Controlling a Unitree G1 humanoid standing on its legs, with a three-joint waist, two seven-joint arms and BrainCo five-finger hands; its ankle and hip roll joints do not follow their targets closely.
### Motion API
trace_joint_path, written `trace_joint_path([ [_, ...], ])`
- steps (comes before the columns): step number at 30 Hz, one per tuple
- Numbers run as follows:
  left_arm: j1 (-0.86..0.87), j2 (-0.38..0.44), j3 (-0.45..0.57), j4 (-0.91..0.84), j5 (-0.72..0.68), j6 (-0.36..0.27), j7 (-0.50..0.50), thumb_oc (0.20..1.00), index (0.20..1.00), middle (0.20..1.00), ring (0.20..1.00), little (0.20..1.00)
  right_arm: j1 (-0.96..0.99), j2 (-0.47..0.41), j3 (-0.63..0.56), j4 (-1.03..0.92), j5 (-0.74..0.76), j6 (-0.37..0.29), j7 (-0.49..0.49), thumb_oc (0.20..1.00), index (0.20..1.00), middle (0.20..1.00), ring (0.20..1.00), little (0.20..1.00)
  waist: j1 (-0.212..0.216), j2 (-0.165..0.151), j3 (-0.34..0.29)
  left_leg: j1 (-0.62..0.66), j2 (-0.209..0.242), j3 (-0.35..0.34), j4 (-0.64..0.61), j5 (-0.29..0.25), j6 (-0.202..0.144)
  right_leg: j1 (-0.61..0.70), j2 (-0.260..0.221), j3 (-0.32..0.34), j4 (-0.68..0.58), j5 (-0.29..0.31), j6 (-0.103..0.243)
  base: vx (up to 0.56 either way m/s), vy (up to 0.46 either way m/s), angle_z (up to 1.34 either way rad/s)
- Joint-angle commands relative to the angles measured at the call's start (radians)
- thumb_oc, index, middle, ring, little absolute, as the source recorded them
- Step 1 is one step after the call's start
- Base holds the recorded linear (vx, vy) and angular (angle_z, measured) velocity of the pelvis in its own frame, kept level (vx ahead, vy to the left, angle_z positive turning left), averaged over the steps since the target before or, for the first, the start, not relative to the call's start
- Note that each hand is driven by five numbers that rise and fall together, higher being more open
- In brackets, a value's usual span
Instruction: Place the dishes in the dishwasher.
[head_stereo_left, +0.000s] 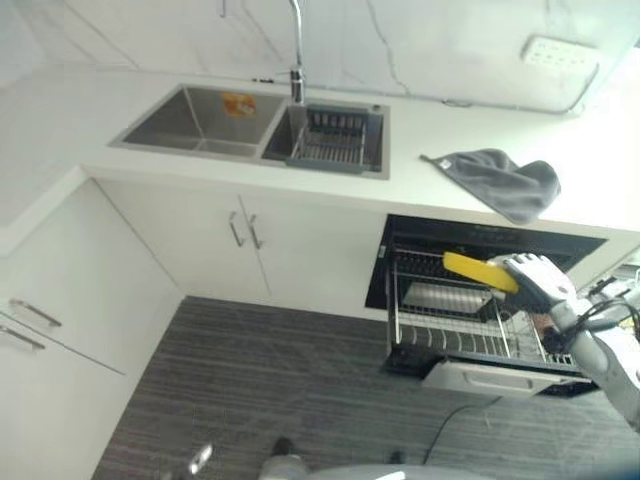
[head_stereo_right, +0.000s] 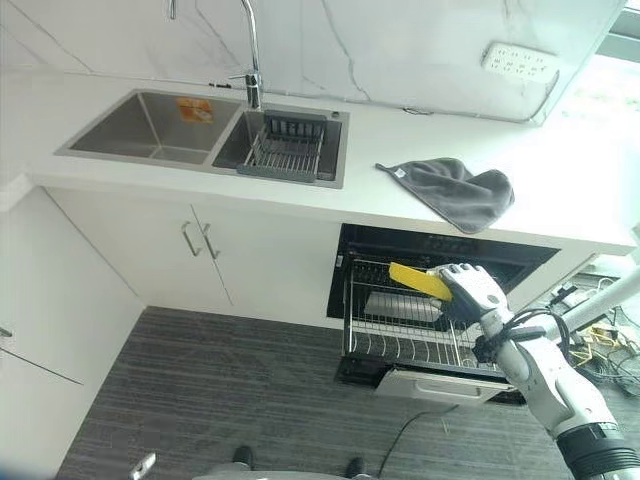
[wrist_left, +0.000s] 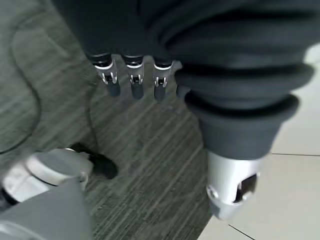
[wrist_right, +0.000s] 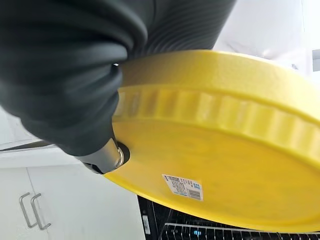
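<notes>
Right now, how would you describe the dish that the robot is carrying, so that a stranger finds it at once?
Find the open dishwasher under the white counter, right of the sink. Above its pulled-out wire rack, the right hand holds a plate. It is the only bright yellow thing among grey and white ones.

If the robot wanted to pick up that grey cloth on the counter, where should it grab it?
Probably at the raised, bunched fold at the right end of the grey cloth, coming straight down from above. The cloth lies crumpled on the white counter, and that hump gives fingers something to pinch, while its flat left corner hugs the surface.
</notes>
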Motion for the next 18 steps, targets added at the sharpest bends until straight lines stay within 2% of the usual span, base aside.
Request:
trace_joint_path([
  [1, -0.100, 0.065, -0.054, -0.089, 0.041, -0.027, 0.006, 1.000, 1.000, 1.000, 1.000, 1.000, -0.130, -0.071, 0.007, -0.009, 0.021, -0.019, 0.001, 0.200, 0.200, 0.200, 0.200, 0.200, 0.026, 0.009, -0.018, 0.003, 0.065, 0.041, 0.010, -0.040, -0.024, 0.071, -0.074, -0.016, 0.003, -0.085, 0.111, 0.05, 0.011, 0.01],
  [3, -0.102, 0.072, -0.052, -0.067, 0.082, -0.047, 0.006, 1.000, 1.000, 1.000, 1.000, 1.000, -0.139, -0.069, 0.018, 0.020, 0.026, -0.021, 0.001, 0.200, 0.200, 0.200, 0.200, 0.200, 0.031, 0.008, -0.017, 0.009, 0.056, 0.030, 0.010, -0.043, -0.019, 0.083, -0.066, -0.018, 0.004, -0.092, 0.106, 0.07, 0.004, 0.03],
  [4, -0.099, 0.076, -0.050, -0.059, 0.108, -0.055, 0.015, 1.000, 1.000, 1.000, 1.000, 1.000, -0.145, -0.066, 0.020, 0.041, 0.030, -0.027, 0.003, 0.200, 0.200, 0.200, 0.200, 0.200, 0.037, 0.008, -0.007, 0.011, 0.046, 0.022, 0.028, -0.042, -0.011, 0.072, -0.057, -0.011, 0.067, -0.130, 0.092, 0.03, 0.005, 0.02],
  [6, -0.107, 0.083, -0.054, -0.052, 0.096, -0.052, 0.027, 1.000, 1.000, 1.000, 1.000, 1.000, -0.169, -0.061, 0.022, 0.069, 0.024, -0.039, -0.010, 0.200, 0.200, 0.200, 0.200, 0.200, 0.039, 0.002, 0.024, -0.072, 0.032, -0.010, 0.211, -0.094, -0.004, 0.014, -0.055, 0.009, 0.202, -0.189, 0.067, -0.09, -0.009, -0.02],
  [7, -0.128, 0.096, -0.065, -0.028, 0.084, -0.063, 0.022, 1.000, 1.000, 1.000, 1.000, 1.000, -0.206, -0.063, 0.045, 0.092, -0.006, -0.040, -0.036, 0.200, 0.200, 0.200, 0.200, 0.200, 0.035, 0.005, 0.063, -0.142, 0.041, -0.024, 0.339, -0.146, -0.006, -0.052, -0.065, 0.021, 0.304, -0.230, 0.053, -0.18, -0.030, -0.04],
  [8, -0.146, 0.108, -0.070, -0.010, 0.076, -0.068, 0.021, 1.000, 1.000, 1.000, 1.000, 1.000, -0.237, -0.067, 0.065, 0.113, -0.021, -0.034, -0.059, 0.200, 0.200, 0.200, 0.200, 0.200, 0.034, 0.007, 0.081, -0.181, 0.051, -0.028, 0.398, -0.169, -0.008, -0.091, -0.074, 0.024, 0.358, -0.250, 0.046, -0.23, -0.028, 0.00],
  [10, -0.189, 0.123, -0.089, 0.019, 0.017, -0.061, 0.037, 1.000, 1.000, 1.000, 1.000, 1.000, -0.327, -0.085, 0.121, 0.202, -0.092, -0.021, -0.184, 0.200, 0.200, 0.200, 0.200, 0.200, 0.036, 0.018, 0.117, -0.278, 0.067, -0.060, 0.528, -0.216, -0.011, -0.181, -0.105, 0.030, 0.485, -0.293, 0.018, -0.20, 0.014, 0.18],
  [11, -0.187, 0.116, -0.094, 0.034, 0.002, -0.057, 0.045, 1.000, 1.000, 1.000, 1.000, 1.000, -0.379, -0.075, 0.159, 0.281, -0.131, -0.007, -0.252, 0.200, 0.200, 0.200, 0.200, 0.200, 0.040, 0.029, 0.126, -0.314, 0.057, -0.082, 0.575, -0.242, -0.004, -0.238, -0.120, 0.035, 0.550, -0.304, 0.006, -0.09, 0.057, 0.18],
  [15, -0.160, 0.115, -0.100, 0.025, 0.034, -0.102, 0.060, 1.000, 1.000, 1.000, 1.000, 1.000, -0.404, -0.102, 0.194, 0.305, -0.180, 0.039, -0.343, 0.200, 0.200, 0.200, 0.200, 0.200, 0.050, 0.046, 0.148, -0.345, 0.046, -0.099, 0.611, -0.251, 0.003, -0.290, -0.140, 0.037, 0.627, -0.317, 0.002, 0.00, 0.053, -0.01],
  [18, -0.133, 0.115, -0.107, -0.019, 0.050, -0.169, 0.059, 1.000, 1.000, 1.000, 1.000, 1.000, -0.402, -0.101, 0.191, 0.327, -0.268, 0.070, -0.485, 0.200, 0.200, 0.200, 0.200, 0.200, 0.058, 0.057, 0.172, -0.363, 0.038, -0.107, 0.632, -0.253, 0.005, -0.310, -0.154, 0.033, 0.652, -0.314, 0.005, 0.01, 0.020, 0.08],
])
